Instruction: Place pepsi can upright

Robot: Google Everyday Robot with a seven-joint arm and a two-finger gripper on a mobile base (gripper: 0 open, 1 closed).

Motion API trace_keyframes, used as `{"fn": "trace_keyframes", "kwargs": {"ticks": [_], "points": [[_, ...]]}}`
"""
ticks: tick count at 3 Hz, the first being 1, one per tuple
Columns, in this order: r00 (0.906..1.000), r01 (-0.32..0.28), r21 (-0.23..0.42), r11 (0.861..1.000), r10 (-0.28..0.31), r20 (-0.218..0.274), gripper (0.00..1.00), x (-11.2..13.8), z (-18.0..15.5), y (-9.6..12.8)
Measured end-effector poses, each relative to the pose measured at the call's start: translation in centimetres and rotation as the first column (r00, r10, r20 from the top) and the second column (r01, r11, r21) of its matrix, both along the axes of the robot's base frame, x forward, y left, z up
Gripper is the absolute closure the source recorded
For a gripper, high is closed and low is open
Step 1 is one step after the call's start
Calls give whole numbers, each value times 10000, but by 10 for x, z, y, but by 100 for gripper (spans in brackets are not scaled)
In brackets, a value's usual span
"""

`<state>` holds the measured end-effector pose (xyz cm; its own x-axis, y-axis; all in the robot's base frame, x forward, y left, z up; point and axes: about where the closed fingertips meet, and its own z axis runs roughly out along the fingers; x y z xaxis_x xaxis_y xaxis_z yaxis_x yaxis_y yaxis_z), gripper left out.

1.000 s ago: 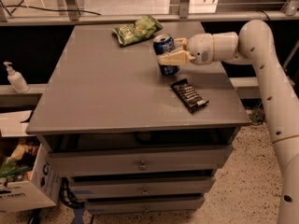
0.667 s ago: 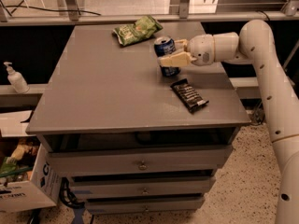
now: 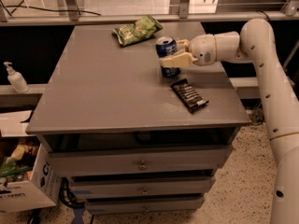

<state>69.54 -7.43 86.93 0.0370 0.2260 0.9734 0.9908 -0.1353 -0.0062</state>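
The pepsi can (image 3: 166, 49) is dark blue with a silver top. It stands close to upright on the right rear part of the grey table (image 3: 103, 92), its base at or just above the surface. My gripper (image 3: 172, 58) reaches in from the right on the white arm (image 3: 261, 45). Its cream fingers (image 3: 181, 59) are open around the can's middle, one in front and one behind.
A flat black snack bar wrapper (image 3: 188, 95) lies just in front of the can. A green snack bag (image 3: 136, 30) lies at the table's back edge. A white pump bottle (image 3: 15, 77) stands on a ledge to the left. Drawers sit below the tabletop and a cardboard box (image 3: 23, 181) sits on the floor.
The gripper and the can have hardly moved. The can stands a touch straighter than before.
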Motion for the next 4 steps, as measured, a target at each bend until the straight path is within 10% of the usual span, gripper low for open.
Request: {"fn": "trace_keyframes", "kwargs": {"ticks": [2,4], "points": [[10000,-41,-25,10000,41,66,0,-1,1,-3],[9994,-14,-151,9999,19,350,0,0,9,-10]]}}
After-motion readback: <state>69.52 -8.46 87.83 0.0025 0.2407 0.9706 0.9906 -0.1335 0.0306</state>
